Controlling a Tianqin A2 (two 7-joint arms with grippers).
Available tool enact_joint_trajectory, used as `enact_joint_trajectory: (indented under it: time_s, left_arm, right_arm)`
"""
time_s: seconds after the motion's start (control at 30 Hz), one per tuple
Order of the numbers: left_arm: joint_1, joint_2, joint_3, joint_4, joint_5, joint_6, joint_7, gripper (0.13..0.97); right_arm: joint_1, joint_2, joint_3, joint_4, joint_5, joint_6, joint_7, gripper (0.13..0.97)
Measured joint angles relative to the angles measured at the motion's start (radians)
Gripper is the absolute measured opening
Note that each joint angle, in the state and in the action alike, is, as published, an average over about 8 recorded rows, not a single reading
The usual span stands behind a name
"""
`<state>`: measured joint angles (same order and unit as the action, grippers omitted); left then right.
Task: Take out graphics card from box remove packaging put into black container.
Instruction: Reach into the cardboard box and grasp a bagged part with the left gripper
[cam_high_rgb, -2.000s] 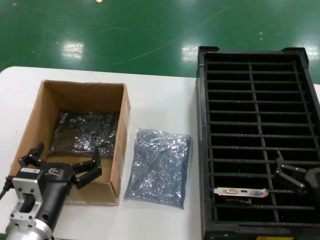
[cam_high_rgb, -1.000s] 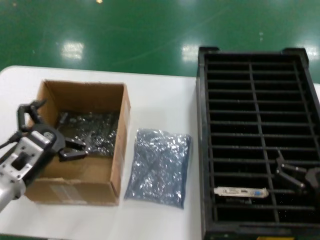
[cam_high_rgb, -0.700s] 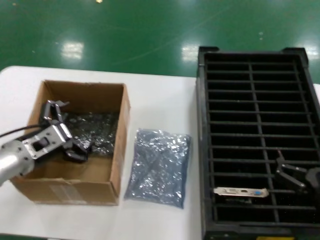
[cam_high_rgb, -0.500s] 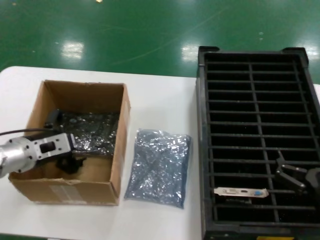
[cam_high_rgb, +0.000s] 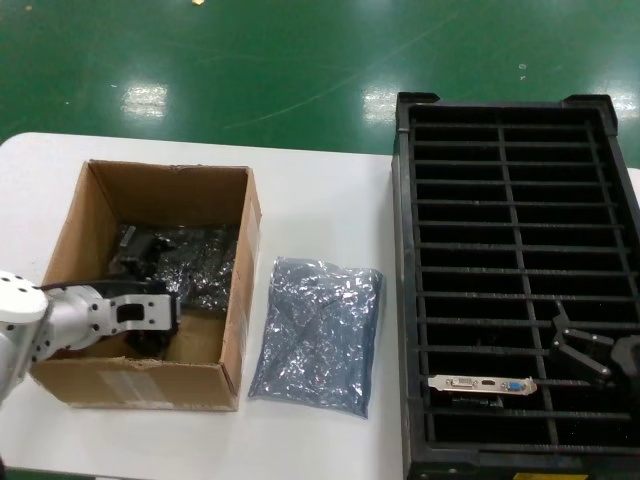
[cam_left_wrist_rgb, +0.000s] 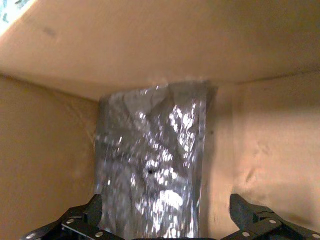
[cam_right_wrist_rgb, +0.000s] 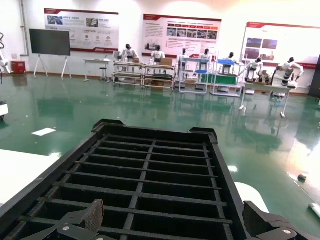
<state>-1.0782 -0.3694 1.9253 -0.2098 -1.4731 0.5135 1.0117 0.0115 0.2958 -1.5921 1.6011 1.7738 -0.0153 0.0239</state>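
Here, on a white table (cam_high_rgb: 320, 200), a brown cardboard box (cam_high_rgb: 70, 375) sits toward the robot's left, and a big black crate (cam_high_rgb: 402, 300) with many narrow slots sits toward its right. The left arm reaches into the box from the near left corner, so the left gripper (cam_high_rgb: 150, 340) is down inside, close to the near wall. In the left wrist view its two dark fingers (cam_left_wrist_rgb: 85, 220) are spread wide, one on each side of a shiny silver bag (cam_left_wrist_rgb: 150, 170) that lies on the box floor against the far wall; the fingers do not seem to be touching it, though the view is too close to be sure. Whatever is in that bag cannot be made out. Between the box and the crate, a second silver bag (cam_high_rgb: 318, 333) lies flat on the table, just beside the box's right wall. A graphics card (cam_high_rgb: 482, 384) already stands in one of the near slots of the crate, its silver end plate with a blue port facing up. The right gripper (cam_high_rgb: 585, 350) hangs over the crate just beside that card, toward the right edge, fingers apart and holding nothing. Beyond the table is a glossy green floor (cam_high_rgb: 300, 60).
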Motion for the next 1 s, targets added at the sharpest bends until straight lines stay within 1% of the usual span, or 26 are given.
enact_joint_trajectory:
  time_s: [0.13,0.23,0.3,0.43,0.57,0.7,0.87,0.97,1.0]
  left_arm:
    - [-0.011,0.020,-0.037,0.047,-0.039,-0.019,0.121,0.878]
    - [-0.019,0.029,-0.067,0.075,-0.070,-0.031,0.198,0.840]
    - [-0.024,0.033,-0.085,0.090,-0.088,-0.036,0.239,0.827]
    - [-0.032,0.036,-0.114,0.112,-0.117,-0.041,0.296,0.742]
    - [-0.034,0.035,-0.131,0.119,-0.134,-0.040,0.325,0.658]
    - [-0.029,0.030,-0.140,0.110,-0.143,-0.035,0.338,0.658]
    - [-0.011,0.021,-0.145,0.077,-0.149,-0.026,0.340,0.522]
    - [0.006,0.015,-0.141,0.046,-0.146,-0.020,0.324,0.440]
    - [0.013,0.012,-0.138,0.032,-0.143,-0.018,0.314,0.440]
  right_arm:
    - [0.000,0.000,0.000,0.000,0.000,0.000,0.000,0.966]
    - [0.000,0.000,0.000,0.000,0.000,0.000,0.000,0.966]
    - [0.000,0.000,0.000,0.000,0.000,0.000,0.000,0.966]
    - [0.000,0.000,0.000,0.000,0.000,0.000,0.000,0.966]
    - [0.000,0.000,0.000,0.000,0.000,0.000,0.000,0.966]
    - [0.000,0.000,0.000,0.000,0.000,0.000,0.000,0.966]
    - [0.000,0.000,0.000,0.000,0.000,0.000,0.000,0.966]
    - [0.000,0.000,0.000,0.000,0.000,0.000,0.000,0.966]
    - [0.000,0.000,0.000,0.000,0.000,0.000,0.000,0.966]
